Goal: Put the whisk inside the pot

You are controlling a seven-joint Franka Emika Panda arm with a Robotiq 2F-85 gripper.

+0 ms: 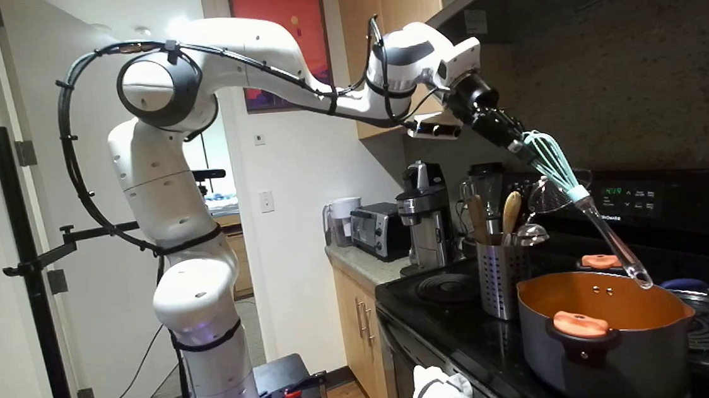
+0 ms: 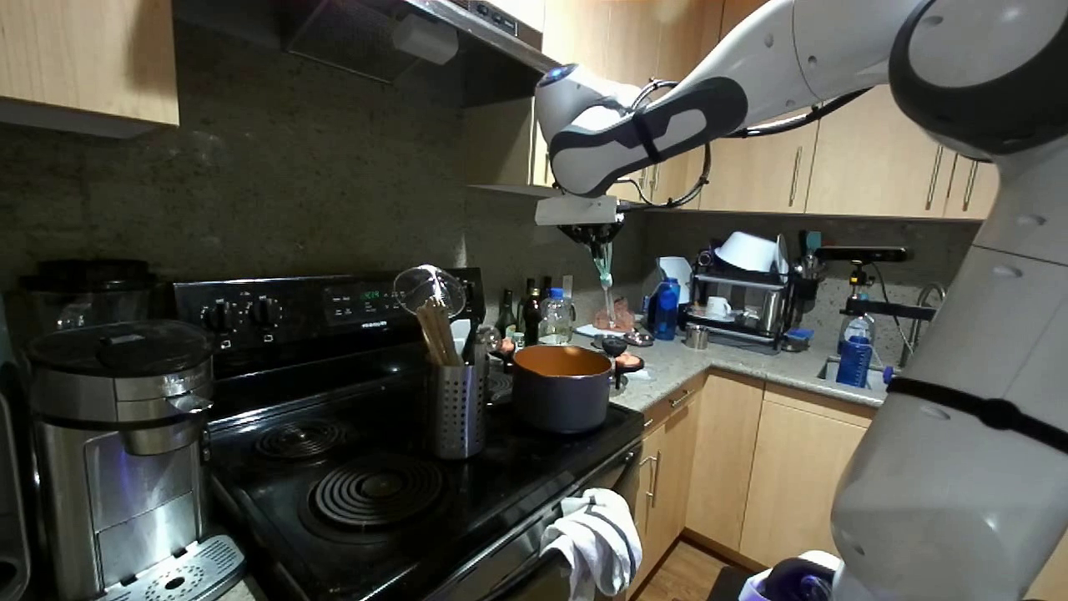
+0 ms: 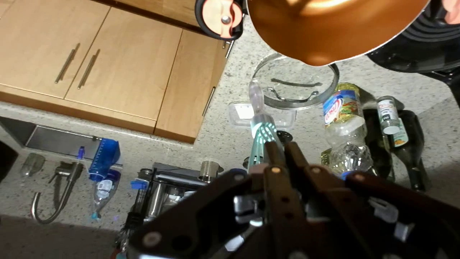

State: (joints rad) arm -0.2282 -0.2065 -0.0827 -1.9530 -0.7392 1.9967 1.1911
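Teal wire loops (image 1: 551, 161) are pinched between the fingers (image 3: 273, 158) of the gripper (image 3: 283, 145), and by them the whisk (image 1: 577, 193) is held in the air, outside the pot (image 1: 623, 358). In an exterior view its long axis is slanted, the clear handle (image 1: 611, 239) pointed down and to the right, its end seen against the pot's far rim; whether that end is placed over the opening cannot be told

One whisk (image 1: 578, 193), one pot (image 1: 636, 357)
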